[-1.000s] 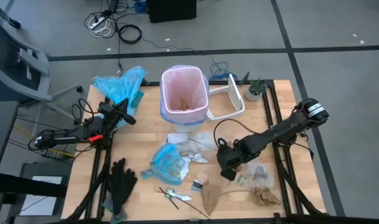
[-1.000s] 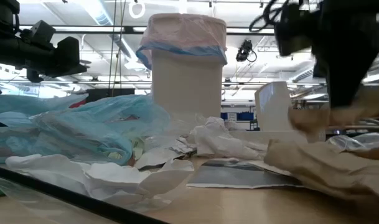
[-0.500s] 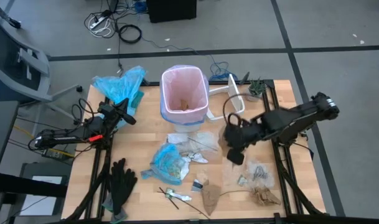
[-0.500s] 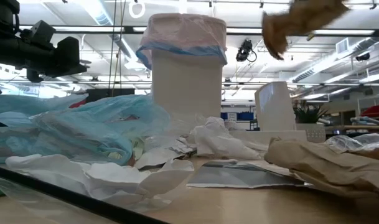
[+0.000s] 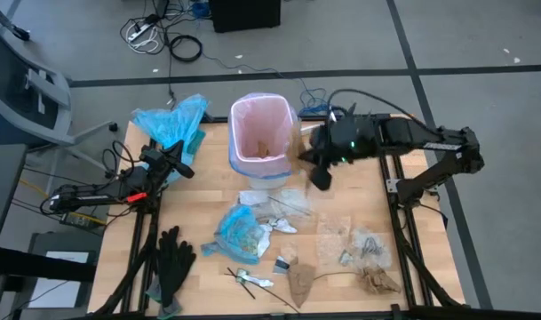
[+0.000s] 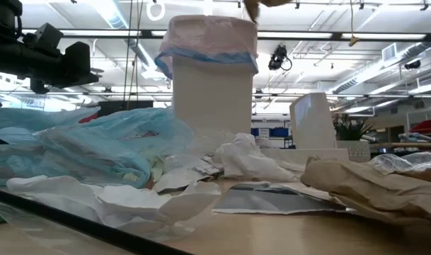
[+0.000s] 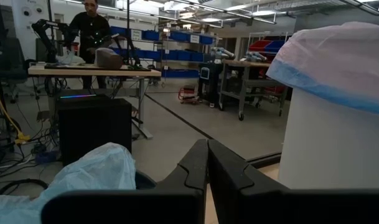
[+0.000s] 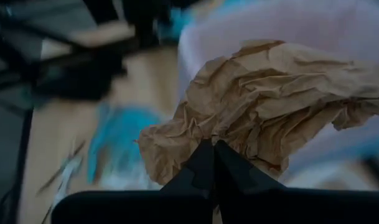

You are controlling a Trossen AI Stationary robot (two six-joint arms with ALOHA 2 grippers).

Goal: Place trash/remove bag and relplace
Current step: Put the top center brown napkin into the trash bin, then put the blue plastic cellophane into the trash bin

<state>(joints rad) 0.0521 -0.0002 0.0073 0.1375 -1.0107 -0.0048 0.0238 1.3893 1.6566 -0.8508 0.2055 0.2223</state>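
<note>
From above, the right gripper [image 5: 316, 169] is seen just beside the white bin [image 5: 263, 169], at its right rim, where a second ago it was low over the scraps well in front of the bin. The pink bag [image 5: 263, 133] lines the bin, mouth pointed straight up.

At table level, a brown paper piece [image 6: 261, 3] is caught above the bin's top edge; it was further right half a second back.

The left gripper [image 7: 206, 163] is parked left of the bin, fingers pressed together on nothing.

On the right wrist camera the paper is pinched between closed fingers, its long axis running crosswise to them.
</note>
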